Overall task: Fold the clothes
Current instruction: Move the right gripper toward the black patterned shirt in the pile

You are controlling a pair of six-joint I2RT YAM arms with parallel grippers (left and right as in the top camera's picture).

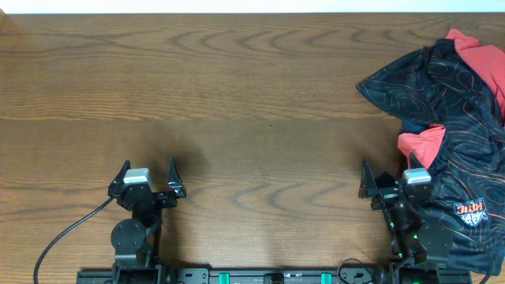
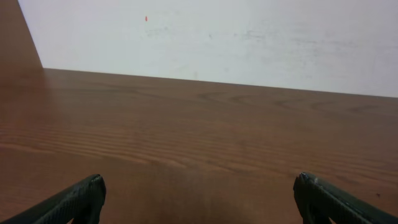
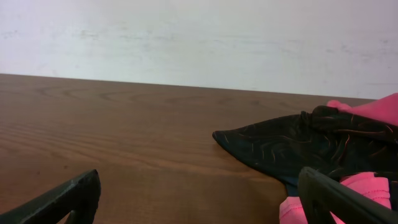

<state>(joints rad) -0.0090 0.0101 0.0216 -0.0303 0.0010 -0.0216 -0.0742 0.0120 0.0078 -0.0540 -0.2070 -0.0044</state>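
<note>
Clothes (image 1: 461,138) lie heaped at the right edge of the surface (image 1: 237,87), black jersey (image 1: 418,83) on top, just right of our right hand (image 1: 394,183); the left hand (image 1: 148,173) is well apart. Both hands stand open, empty.

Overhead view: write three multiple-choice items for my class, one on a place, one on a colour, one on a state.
1. Where on the table is the black jersey? A far left; B centre; C right edge.
2. What colour is the shirt bunched with it? A red; B green; C white.
3. How are the left gripper and right gripper? A both open, empty; B both shut; C one holding cloth.
C: it lies beside the right gripper. A: red shows at folds. A: jaws spread, nothing between.
</note>
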